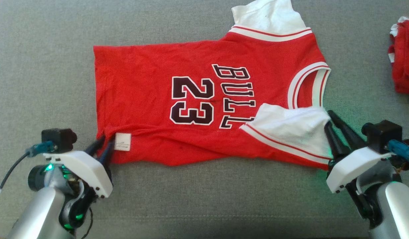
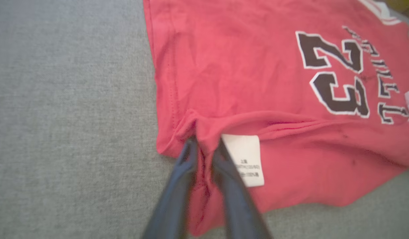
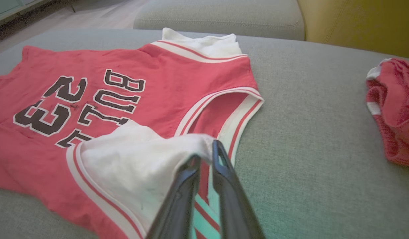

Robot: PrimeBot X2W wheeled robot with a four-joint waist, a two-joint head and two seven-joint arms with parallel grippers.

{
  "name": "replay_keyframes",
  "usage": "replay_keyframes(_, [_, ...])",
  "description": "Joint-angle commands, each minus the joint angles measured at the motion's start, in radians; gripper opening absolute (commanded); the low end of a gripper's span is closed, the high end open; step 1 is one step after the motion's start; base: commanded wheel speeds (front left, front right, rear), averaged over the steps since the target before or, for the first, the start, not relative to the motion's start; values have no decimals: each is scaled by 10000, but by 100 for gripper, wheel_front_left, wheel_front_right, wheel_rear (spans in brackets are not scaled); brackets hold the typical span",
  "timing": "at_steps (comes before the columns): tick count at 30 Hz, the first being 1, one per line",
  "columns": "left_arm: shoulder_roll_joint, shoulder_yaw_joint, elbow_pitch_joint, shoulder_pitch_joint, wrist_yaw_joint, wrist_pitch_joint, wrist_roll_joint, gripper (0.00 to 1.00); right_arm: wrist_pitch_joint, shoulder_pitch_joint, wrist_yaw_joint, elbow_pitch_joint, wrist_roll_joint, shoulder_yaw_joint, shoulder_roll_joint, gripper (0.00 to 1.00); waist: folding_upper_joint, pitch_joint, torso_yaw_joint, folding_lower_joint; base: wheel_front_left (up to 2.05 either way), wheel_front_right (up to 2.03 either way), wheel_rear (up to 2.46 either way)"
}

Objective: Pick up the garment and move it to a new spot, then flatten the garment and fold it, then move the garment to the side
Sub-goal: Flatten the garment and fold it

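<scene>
We see a crumpled red-and-white cloth (image 1: 405, 56) far right on the grey sofa cushion (image 1: 41, 49); yellow upholstery (image 3: 357, 23) behind it.

- garment (image 1: 141, 86): soft, matt red knit cloth, lightly creased, with ribbed white-and-red trim.
- white sleeve (image 1: 290, 126): thin matt cloth.
- number print (image 1: 192, 99): flat, matt black.
- care label (image 1: 122, 142): smooth white woven tag.
- sofa cushion (image 1: 204, 199): grey cloth with a coarse matt weave.
- left gripper (image 1: 105, 142) and right gripper (image 1: 328, 119): smooth, dark, plastic-looking fingers (image 2: 177, 186) on glossy white shells.

Black "23" and "BULL" on red jersey (image 1: 141, 83), lettering partly under white sleeve (image 1: 290, 126); care label (image 2: 245, 159) print illegible.
</scene>
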Motion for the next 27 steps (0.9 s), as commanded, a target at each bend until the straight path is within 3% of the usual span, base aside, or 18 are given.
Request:
replay_keyframes(1, [102, 523, -203, -343, -5, -421, -145, 100, -334, -209, 35, -235, -87, 45, 0, 100, 0, -91, 10, 0, 0, 0, 0])
replay_keyframes(15, [-844, 1428, -1177, 1369, 1212, -3986, 451, 100, -2855, 1031, 35, -1313, -1318, -1690, 1630, 100, 0, -1199, 54, 0, 0, 0, 0])
replay_keyframes(20, [-1091, 1529, -1733, 1875, 1520, -4332, 1284, 100, -3451, 1484, 35, -1582, -1643, -1597, 1891, 100, 0, -1591, 22, 0, 0, 0, 0])
replay_keyframes(27, [-1343, 1621, -2017, 2591, 1540, -4368, 2179, 100, -3667, 2259, 35, -1529, -1755, -1490, 2005, 100, 0, -2029, -14, 0, 0, 0, 0])
